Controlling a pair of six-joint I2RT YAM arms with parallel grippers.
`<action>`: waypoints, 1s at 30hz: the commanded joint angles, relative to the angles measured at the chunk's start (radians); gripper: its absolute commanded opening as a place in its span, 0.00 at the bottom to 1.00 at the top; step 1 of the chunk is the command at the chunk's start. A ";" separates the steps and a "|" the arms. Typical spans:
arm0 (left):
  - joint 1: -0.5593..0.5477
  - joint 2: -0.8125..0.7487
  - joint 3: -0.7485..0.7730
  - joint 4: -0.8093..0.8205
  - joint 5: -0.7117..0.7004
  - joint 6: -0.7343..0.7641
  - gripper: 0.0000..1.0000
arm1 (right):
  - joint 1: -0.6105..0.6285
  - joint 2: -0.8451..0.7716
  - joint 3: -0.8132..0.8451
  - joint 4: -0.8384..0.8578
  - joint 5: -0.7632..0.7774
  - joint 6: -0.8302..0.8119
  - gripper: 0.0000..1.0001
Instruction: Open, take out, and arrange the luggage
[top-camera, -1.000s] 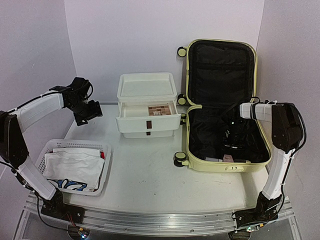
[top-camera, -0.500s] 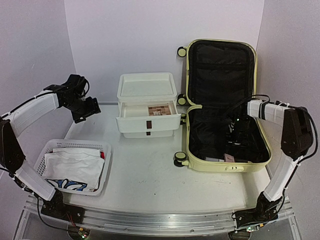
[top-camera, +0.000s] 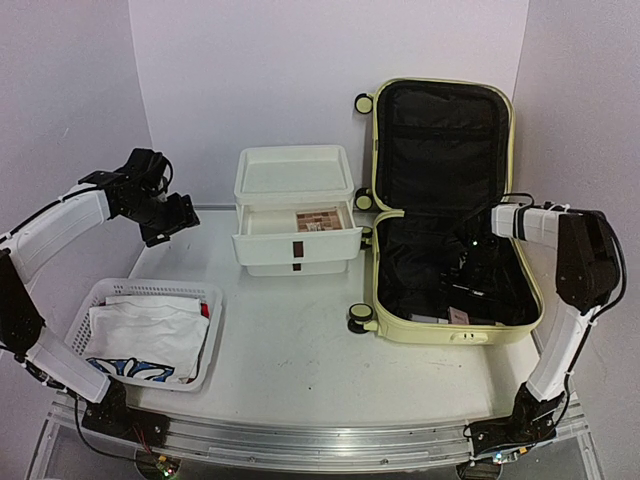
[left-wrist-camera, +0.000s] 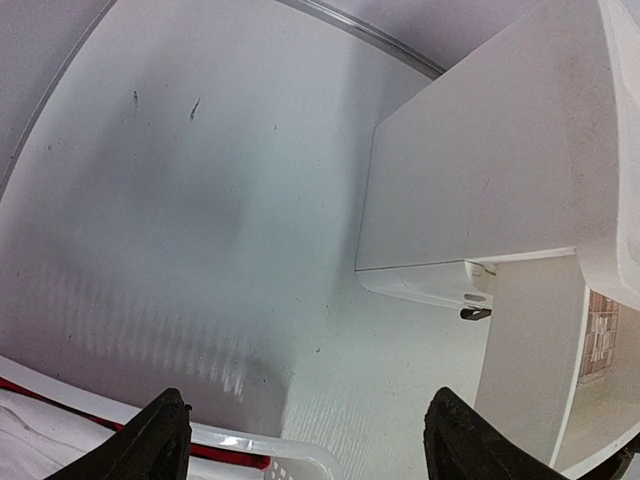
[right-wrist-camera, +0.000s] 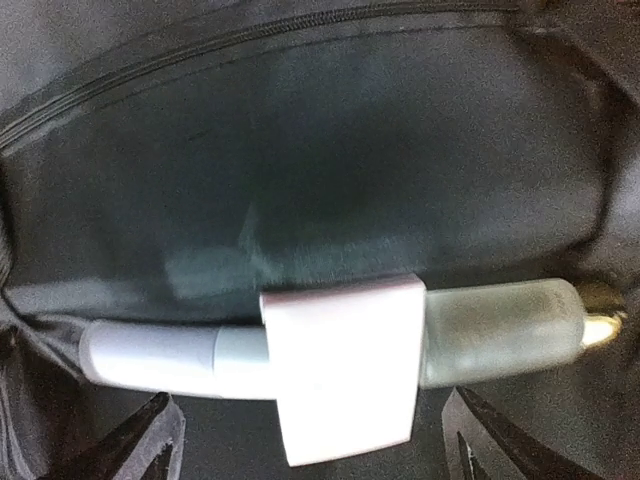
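Observation:
The luggage (top-camera: 445, 331), a pale yellow hard-shell suitcase, lies open at the right with its black-lined lid (top-camera: 440, 130) leaning on the back wall. My right gripper (top-camera: 472, 272) is down inside the lower half, open. In the right wrist view its fingertips (right-wrist-camera: 150, 440) stand wide on either side of a small pale box (right-wrist-camera: 345, 365). That box lies across a grey-white tube (right-wrist-camera: 150, 355) and a frosted bottle (right-wrist-camera: 500, 330) with a gold cap, all on the black lining (right-wrist-camera: 300, 150). My left gripper (top-camera: 166, 216) hangs open and empty above the table, left of the drawer box.
A white drawer box (top-camera: 293, 175) stands mid-table, its drawer (top-camera: 300, 243) pulled out with a brown patterned item (top-camera: 318, 219) inside. A white perforated basket (top-camera: 150, 292) holding white clothing (top-camera: 140, 335) sits front left. The left wrist view shows the box side (left-wrist-camera: 470, 170) and basket rim (left-wrist-camera: 260, 440).
My right gripper has opened wide and shifted slightly inside the suitcase. The left arm has risen a little, still open.

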 joint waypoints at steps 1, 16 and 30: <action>0.005 -0.038 -0.005 0.006 0.013 -0.014 0.81 | -0.010 0.057 0.017 0.029 -0.016 0.029 0.92; 0.005 -0.025 0.010 0.006 0.017 -0.021 0.81 | -0.031 0.114 -0.018 0.066 0.067 -0.006 0.91; 0.005 0.011 0.038 0.006 0.017 -0.015 0.81 | -0.017 0.166 0.028 0.046 0.001 -0.083 0.79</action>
